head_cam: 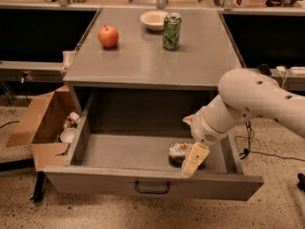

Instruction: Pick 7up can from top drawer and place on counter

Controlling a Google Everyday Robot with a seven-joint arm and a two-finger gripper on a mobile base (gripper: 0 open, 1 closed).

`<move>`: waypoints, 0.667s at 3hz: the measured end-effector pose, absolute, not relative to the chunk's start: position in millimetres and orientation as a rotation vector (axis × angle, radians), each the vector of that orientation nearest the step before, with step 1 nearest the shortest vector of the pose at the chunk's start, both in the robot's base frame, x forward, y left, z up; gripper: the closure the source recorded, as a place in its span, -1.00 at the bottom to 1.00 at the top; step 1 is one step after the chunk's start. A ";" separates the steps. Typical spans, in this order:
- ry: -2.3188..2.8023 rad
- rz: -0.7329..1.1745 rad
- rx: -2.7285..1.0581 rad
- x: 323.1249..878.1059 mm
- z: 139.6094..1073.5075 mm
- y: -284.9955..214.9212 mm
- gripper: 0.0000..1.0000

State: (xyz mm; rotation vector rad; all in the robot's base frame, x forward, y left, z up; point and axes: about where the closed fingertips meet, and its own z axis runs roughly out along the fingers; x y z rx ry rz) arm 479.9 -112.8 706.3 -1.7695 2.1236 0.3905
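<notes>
The 7up can (177, 151) lies on its side in the open top drawer (95, 182), near the front right; it is white with green and a red mark. My gripper (193, 160) hangs from the white arm, points down into the drawer and covers the can's right end. Whether it touches the can does not show. The counter (143, 61) is the grey top above the drawer.
On the counter stand a red apple (108, 36), a white bowl (153, 20) and a darker green patterned can (171, 31). An open cardboard box (38, 123) with rubbish sits on the floor left of the drawer. Cables lie on the floor at the right.
</notes>
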 end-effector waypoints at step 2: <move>2.154 0.509 -1.593 514.7 684.3 -129.5 -1.00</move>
